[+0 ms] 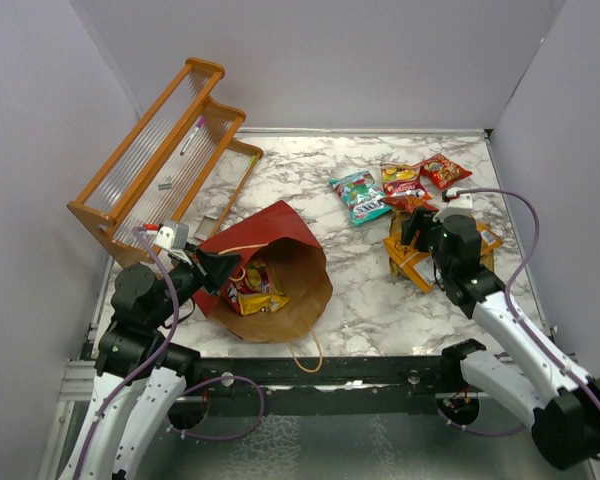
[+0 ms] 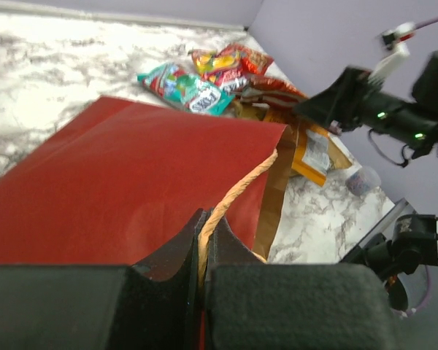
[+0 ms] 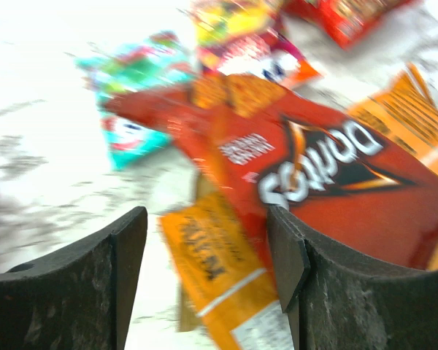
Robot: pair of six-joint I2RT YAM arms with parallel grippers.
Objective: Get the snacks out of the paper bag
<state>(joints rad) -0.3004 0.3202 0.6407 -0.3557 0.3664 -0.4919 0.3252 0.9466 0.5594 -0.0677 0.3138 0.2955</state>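
On the right wrist camera I see my right gripper (image 3: 206, 222) with its fingers spread wide over the marble table (image 3: 44, 168). In the gap, a red Doritos bag (image 3: 321, 182) lies across an orange packet (image 3: 219, 277) and reaches the right-hand finger. I cannot tell whether they touch. A blurred teal packet (image 3: 135, 95) lies beyond.

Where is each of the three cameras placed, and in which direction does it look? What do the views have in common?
Top external: high behind the arm bases, looking down on the table; both arms show, left gripper at the paper bag, right gripper over the orange chip bag.
Left wrist: on the left arm, looking across the bag's red side toward the snacks; its shut fingers and the right arm show.
Right wrist: on the right arm, looking down between its open fingers at snacks.
Shared: all see the teal packet.
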